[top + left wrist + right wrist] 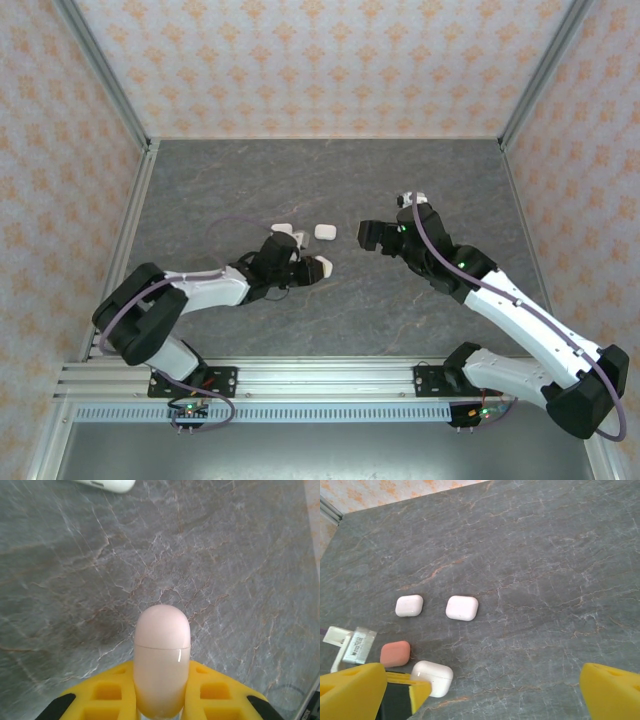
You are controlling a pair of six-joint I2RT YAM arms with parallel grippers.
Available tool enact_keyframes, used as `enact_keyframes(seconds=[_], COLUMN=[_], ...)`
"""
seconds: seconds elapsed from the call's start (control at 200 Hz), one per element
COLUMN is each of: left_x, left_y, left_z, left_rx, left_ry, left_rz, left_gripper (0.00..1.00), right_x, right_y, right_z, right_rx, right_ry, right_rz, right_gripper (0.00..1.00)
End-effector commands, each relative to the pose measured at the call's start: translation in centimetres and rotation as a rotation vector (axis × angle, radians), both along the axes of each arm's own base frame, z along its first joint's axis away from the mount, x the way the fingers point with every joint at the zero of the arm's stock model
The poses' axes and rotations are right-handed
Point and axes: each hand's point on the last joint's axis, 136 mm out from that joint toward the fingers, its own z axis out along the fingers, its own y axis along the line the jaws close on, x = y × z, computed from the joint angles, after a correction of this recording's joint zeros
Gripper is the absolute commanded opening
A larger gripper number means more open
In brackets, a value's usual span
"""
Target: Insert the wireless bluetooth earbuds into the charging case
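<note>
- At the near edge, a ribbed aluminium rail (330, 378) carries both bases. The left arm (200, 290) and right arm (520, 310) are glossy white shells with black joints.
- Both arms reach over the worktop (250, 180), a flat, dark grey, stone-look slab veined with thin white and rust-coloured lines.
- The left fingers (100, 695) are bright yellow moulded plastic with square pockets. They pinch the charging case (162, 655) between them.
- The charging case is a smooth, pale pink, pebble-rounded shell. Its lid is shut along a fine seam, so its contents are hidden.
- The top view places this case near the middle of the worktop, as a small pale shape at the left arm's tip. The left wrist view adds its seam, its gloss and a short bright glint.
- The right fingers (355, 687), yellow as well, stand spread wide with bare stone between them and grip nothing.
- The right wrist view separates a loose group that the top view renders as small pale spots.
- In that group, the pinched case (432, 677) shows just past one fingertip, with a coral-pink case (395, 653) beside it.
- Farther off lie a third case (409, 605) and a fourth case (462, 607), both white, side by side but apart.
- All four are rounded squares with closed lids.
- The coral-pink one is not the pinched one.
- Farthest back stand cream walls (320, 60) printed with small orange motifs.
</note>
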Motion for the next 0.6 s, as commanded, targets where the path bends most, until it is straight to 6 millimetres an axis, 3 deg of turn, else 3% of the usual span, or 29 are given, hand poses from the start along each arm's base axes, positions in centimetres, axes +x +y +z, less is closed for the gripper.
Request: enact_keyframes(seconds=[0.0, 0.055, 0.195, 0.33, 0.44, 0.596], left_x=[2.0, 2.2, 2.2, 2.2, 2.1, 2.2], left_y=[-0.7, -0.5, -0.4, 0.6, 1.8, 3.9], left_z=[0.9, 0.3, -1.0, -1.5, -0.5, 3.1], left_rx=[-0.033, -0.015, 0.013, 0.061, 0.123, 0.196], left_ry=[-0.039, -0.033, -0.005, -0.002, -0.037, -0.13], left_rz=[0.085, 0.103, 0.107, 0.134, 0.143, 0.171], left_gripper=[0.0, 0.0, 0.14, 0.41, 0.57, 0.74], right_x=[-0.3, -0.4, -0.5, -0.6, -0.4, 0.6], right_y=[-1.3, -1.3, -1.7, -2.1, -3.2, -6.5], right_z=[-0.4, -0.4, -0.9, -1.4, -1.8, -2.3], right_rx=[-0.047, -0.053, -0.081, -0.092, -0.102, -0.142], right_ry=[0.007, 0.009, 0.021, 0.043, 0.066, 0.069], right_rz=[-0.029, -0.027, -0.027, -0.024, -0.039, -0.11], right_gripper=[0.99, 0.99, 0.99, 0.99, 0.99, 0.99])
